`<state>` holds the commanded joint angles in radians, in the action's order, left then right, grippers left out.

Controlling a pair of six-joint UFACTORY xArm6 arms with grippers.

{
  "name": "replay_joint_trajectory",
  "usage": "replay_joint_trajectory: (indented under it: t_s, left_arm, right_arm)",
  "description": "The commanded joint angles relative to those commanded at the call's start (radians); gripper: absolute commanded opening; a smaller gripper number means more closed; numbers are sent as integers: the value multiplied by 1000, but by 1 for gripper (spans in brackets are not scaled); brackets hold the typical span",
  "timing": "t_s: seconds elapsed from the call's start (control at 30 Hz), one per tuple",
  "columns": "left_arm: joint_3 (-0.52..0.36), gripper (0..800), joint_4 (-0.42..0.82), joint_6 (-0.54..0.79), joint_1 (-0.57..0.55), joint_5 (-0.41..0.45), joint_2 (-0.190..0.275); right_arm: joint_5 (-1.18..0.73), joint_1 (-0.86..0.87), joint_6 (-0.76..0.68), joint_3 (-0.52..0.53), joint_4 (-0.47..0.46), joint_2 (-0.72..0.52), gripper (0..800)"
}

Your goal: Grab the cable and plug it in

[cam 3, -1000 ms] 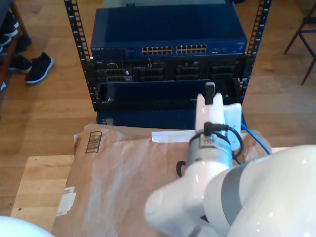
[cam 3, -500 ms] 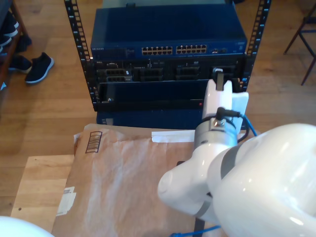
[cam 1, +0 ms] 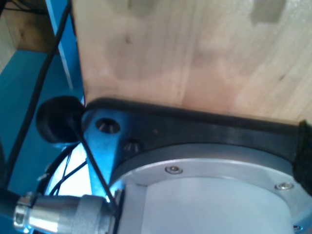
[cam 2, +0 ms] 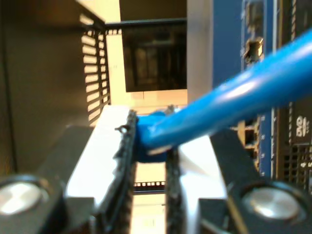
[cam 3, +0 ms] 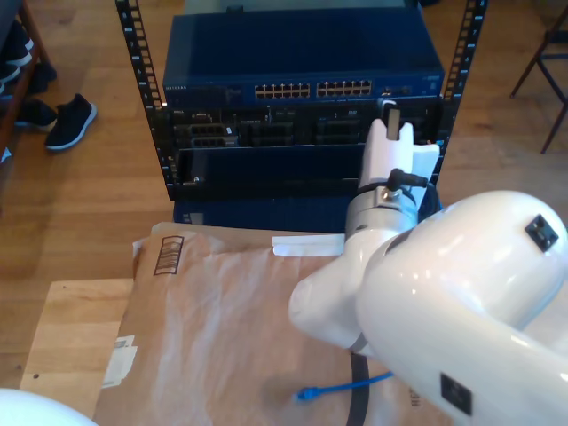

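The blue cable (cam 2: 253, 80) is pinched between the pads of my second gripper (cam 2: 148, 141), and from there it runs off slantwise. In the exterior view my second gripper (cam 3: 390, 111) reaches out from the big white arm up to the rack's front, just below the blue switch (cam 3: 302, 53) and its row of ports (cam 3: 312, 89), towards the exterior view's right. A loose end of the cable, with its blue plug (cam 3: 306, 393), lies on the brown paper near the arm's base. The first wrist view looks at a wooden board (cam 1: 195, 53) and a black bracket (cam 1: 195, 129).
Brown paper (cam 3: 213, 319) covers the wooden table (cam 3: 62, 337). Black rack posts (cam 3: 138, 80) flank the equipment. Dark shoes (cam 3: 67, 120) sit on the floor at the exterior view's left, and a chair leg (cam 3: 555, 98) stands at its right.
My second gripper has moved forward from over the paper's far edge up to the rack's front, with the cable in it. The cable's loose end now shows on the paper.
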<state>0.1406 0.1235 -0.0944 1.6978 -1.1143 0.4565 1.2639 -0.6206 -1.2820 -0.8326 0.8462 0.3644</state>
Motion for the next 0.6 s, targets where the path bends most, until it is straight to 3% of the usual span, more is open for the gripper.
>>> replay_joint_trajectory:
  t_s: [0.1, 0.6]
  left_arm:
    - [2, 799, 0, 0, 0, 0, 0]
    - [0, 799, 0, 0, 0, 0, 0]
  right_arm:
    - [0, 31, -32, -3, -72, 20, 0]
    - [71, 77, -52, -117, -104, 186, 0]
